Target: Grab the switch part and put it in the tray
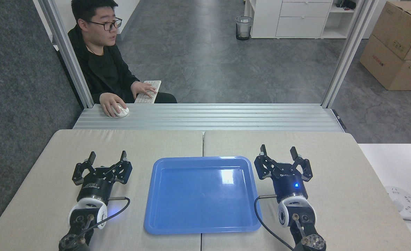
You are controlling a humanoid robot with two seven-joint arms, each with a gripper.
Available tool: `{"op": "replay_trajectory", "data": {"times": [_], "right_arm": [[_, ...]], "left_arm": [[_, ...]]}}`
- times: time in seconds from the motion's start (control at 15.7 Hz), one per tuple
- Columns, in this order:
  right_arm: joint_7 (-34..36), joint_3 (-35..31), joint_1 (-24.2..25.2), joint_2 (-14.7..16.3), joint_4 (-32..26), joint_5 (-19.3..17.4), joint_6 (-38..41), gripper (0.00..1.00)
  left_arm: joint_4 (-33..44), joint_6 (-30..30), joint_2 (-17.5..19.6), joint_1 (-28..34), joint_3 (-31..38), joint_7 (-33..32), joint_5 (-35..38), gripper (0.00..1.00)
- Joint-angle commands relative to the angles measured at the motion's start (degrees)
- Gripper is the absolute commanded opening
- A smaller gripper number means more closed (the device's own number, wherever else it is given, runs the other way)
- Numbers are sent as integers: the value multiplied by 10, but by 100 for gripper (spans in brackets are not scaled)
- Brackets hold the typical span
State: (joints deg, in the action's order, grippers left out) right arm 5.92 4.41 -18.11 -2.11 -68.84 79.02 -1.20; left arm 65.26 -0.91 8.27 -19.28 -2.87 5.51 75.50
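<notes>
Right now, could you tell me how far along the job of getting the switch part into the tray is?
Nothing looks done yet. The large shallow glossy blue plastic tray holds nothing, and no switch part is visible on the beige padded table. Nothing is in hand: the left claw and the right claw are both open beside the tray. Finding, picking up and placing the part all remain.
</notes>
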Motion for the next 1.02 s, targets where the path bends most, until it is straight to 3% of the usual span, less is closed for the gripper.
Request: {"op": "replay_trajectory", "data": {"times": [0.0,0.96], "right_arm": [[0,0,0,0,0,0,0,100],[0,0,0,0,0,0,0,100]], "left_arm": [[0,0,1,0,0,0,0,100],[0,-1,-1,3,1,-1,0,100]]}}
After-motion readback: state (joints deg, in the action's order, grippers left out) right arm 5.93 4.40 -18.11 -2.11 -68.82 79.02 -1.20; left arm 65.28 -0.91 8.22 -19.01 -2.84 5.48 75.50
